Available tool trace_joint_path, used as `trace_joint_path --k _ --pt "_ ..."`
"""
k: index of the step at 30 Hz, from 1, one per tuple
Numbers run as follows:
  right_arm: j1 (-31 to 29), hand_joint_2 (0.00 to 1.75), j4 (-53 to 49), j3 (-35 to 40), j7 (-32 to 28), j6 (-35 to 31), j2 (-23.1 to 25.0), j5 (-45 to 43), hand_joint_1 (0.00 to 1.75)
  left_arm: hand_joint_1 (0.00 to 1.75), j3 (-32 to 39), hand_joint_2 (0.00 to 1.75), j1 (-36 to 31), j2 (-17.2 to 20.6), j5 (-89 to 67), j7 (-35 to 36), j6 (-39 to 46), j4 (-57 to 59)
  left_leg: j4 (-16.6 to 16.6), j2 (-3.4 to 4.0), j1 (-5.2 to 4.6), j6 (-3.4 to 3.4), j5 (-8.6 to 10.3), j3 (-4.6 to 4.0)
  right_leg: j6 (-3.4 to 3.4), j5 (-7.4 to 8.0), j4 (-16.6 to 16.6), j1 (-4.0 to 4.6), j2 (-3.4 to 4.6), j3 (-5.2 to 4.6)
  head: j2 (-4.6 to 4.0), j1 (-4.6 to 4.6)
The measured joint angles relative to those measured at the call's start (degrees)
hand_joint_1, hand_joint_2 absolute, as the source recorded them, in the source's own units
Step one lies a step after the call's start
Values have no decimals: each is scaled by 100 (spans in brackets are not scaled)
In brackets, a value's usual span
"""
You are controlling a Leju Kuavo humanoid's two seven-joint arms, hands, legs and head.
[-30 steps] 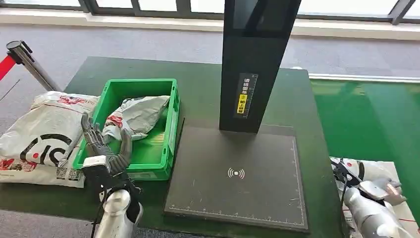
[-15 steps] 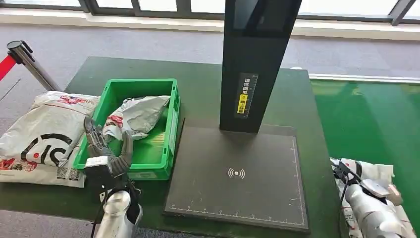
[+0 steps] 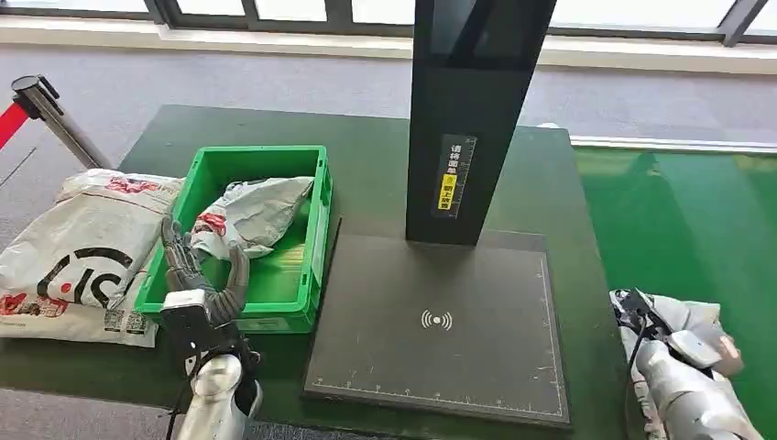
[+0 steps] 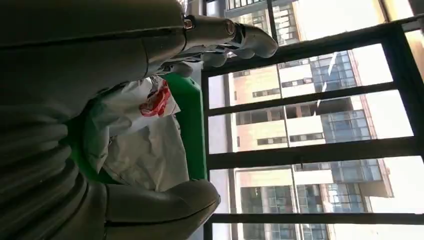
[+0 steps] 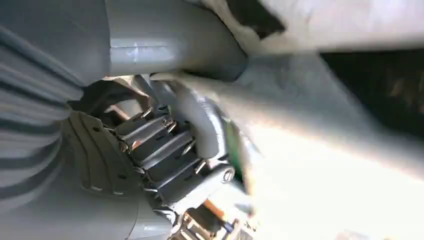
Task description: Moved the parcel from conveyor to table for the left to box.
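- Two hands are in the head view: the left hand [image 3: 203,280] at the near left and the right hand [image 3: 683,348] at the near right.
- Its fingers spread and holding nothing, the left hand stands upright at the near edge of the green crate [image 3: 307,240].
- One grey mailer bag [image 3: 259,213] lies crumpled inside the crate (red print on it), toward the far side.
- Another large white bag [image 3: 78,243] with black lettering lies on the dark green table [image 3: 366,165], just left of the crate.
- On the green conveyor [image 3: 687,220] at the near right lies the parcel [image 3: 678,316], a white poly bag, with the right hand resting on it.
- From the right wrist view the fingers [image 5: 172,150] are curled against the pale bag; it looks like a grip, though the blur leaves that unsure.
- A black scanner stand [image 3: 472,119] rises from a dark base pad [image 3: 440,321] between crate and conveyor.
- At the far left stands a barrier post [image 3: 50,115] with red tape.
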Motion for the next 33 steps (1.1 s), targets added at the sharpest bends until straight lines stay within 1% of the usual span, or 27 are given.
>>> trace_joint_path --k 2,4,13,15,18,20,25,33 --pt "-7 175 -63 -28 -174 -731 37 111 175 0 17 175 3 -4 -31 0 0 0 0 2 0 0 0 0 0 0 0 0 0 0 0 2" --pt "-37 175 -107 -52 -231 -1056 68 162 175 0 33 175 6 -4 -33 0 0 0 0 1 0 0 0 1 0 0 -1 1 -1 1 0 0" --pt "-49 175 -186 -63 -234 -1068 149 164 175 0 81 175 15 -4 -35 0 0 0 0 0 0 0 0 0 0 0 -1 0 -1 -1 0 0" --pt "-46 175 -192 -105 -297 -1193 160 179 175 0 92 175 17 -7 -35 0 0 0 0 -1 0 0 0 0 0 0 0 1 -2 -1 0 2" --pt "3 175 -370 -129 -658 -2258 221 343 175 0 105 175 21 -9 -37 0 9 -7 0 0 0 0 0 -1 0 0 1 1 0 -1 0 2" --pt "109 175 -803 -127 -811 -2611 308 374 175 0 105 175 22 -11 -39 0 24 -9 0 0 0 0 0 -1 0 0 1 2 -1 -1 0 2" --pt "225 175 -1511 -127 -872 -2676 463 380 175 0 109 175 24 -11 -48 0 44 -20 0 -1 2 -1 0 0 0 -1 1 1 -3 -1 0 2" --pt "326 175 -1878 -127 -883 -2676 560 380 175 0 114 175 25 -11 -48 0 57 -24 0 -1 1 0 0 -1 0 0 0 0 -2 -1 0 2"
